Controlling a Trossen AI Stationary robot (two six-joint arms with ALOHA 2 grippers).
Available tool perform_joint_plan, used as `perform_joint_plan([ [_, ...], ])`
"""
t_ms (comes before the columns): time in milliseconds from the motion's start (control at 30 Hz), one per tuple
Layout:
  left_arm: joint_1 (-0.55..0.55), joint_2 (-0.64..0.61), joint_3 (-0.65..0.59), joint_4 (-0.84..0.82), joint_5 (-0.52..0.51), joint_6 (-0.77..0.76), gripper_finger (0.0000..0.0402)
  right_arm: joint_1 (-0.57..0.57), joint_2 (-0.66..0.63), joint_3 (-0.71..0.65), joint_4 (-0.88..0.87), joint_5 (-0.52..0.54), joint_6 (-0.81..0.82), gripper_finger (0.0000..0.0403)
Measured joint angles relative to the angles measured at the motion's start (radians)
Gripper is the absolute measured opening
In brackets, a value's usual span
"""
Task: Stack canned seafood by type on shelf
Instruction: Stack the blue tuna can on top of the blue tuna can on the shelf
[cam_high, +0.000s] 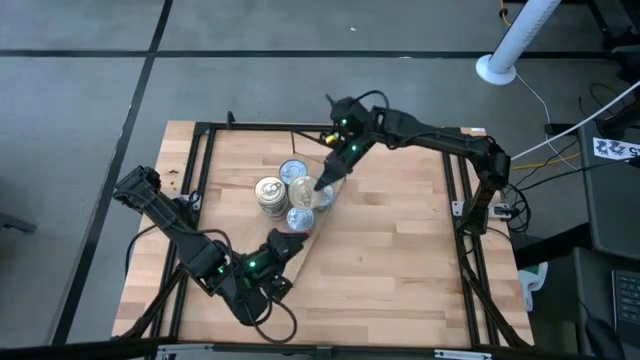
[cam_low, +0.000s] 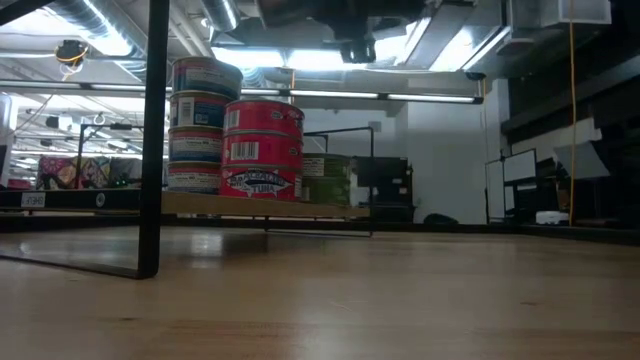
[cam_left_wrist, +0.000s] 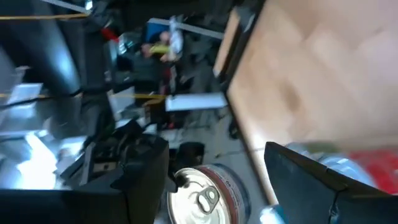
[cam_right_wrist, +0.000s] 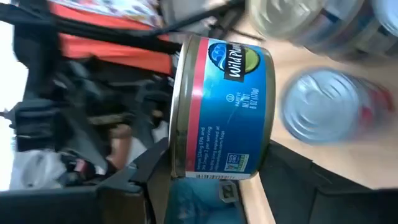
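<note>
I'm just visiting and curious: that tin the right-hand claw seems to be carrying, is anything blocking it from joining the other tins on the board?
Nothing visible blocks it. The right gripper holds a blue-labelled tin right at the cluster of stacked cans on the shelf, with only open air around it. The left gripper hovers open near the cluster's other side, apart from it.

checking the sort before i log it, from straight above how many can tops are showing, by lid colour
gold lids: 2
silver lids: 3
total: 5 tops showing; the cans stacked under them cannot be counted from above
</note>
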Motion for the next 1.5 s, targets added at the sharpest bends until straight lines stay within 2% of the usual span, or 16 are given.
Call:
perform_joint_plan([
  [300,0.03,0.0,0.0,0.0,-0.283,0.028,0.0263,-0.008,0.0,0.016,0.252,-0.079,0.132,0.0202],
  [600,0.047,0.001,0.0,-0.035,-0.387,0.145,0.0263,-0.008,-0.001,0.016,0.429,-0.107,0.181,0.0202],
  [867,0.074,0.001,0.0,-0.107,-0.39,0.156,0.0263,-0.008,-0.001,0.016,0.44,-0.107,0.194,0.0202],
  [1233,0.12,0.001,0.0,-0.113,-0.389,0.156,0.0263,-0.008,-0.001,0.016,0.435,-0.128,0.241,0.0202],
  [1500,0.153,0.001,0.0,-0.201,-0.392,0.156,0.0263,-0.002,-0.001,0.015,0.431,-0.147,0.265,0.0202],
])
